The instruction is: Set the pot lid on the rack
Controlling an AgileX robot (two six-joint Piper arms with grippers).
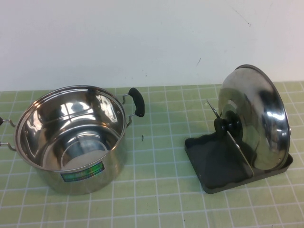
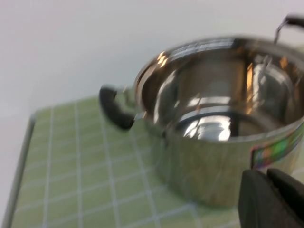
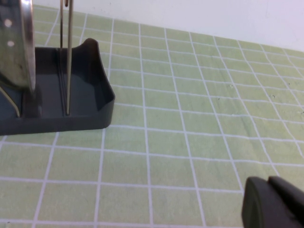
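Note:
The pot lid (image 1: 259, 118) stands on edge in the rack (image 1: 209, 164) at the right of the table, leaning on a wire loop (image 1: 237, 152), its black knob (image 1: 227, 124) facing the pot. In the right wrist view the lid's rim (image 3: 26, 42) sits in the rack (image 3: 80, 99) behind the wires (image 3: 66, 57). Neither gripper shows in the high view. My right gripper (image 3: 269, 181) is shut and empty, low over the mat, away from the rack. My left gripper (image 2: 267, 175) is shut and empty, well short of the pot.
The open steel pot (image 1: 71, 137) with black side handles and a green label stands at the left; it fills the left wrist view (image 2: 218, 118). A green tiled mat (image 1: 161, 190) covers the table, with a white wall behind.

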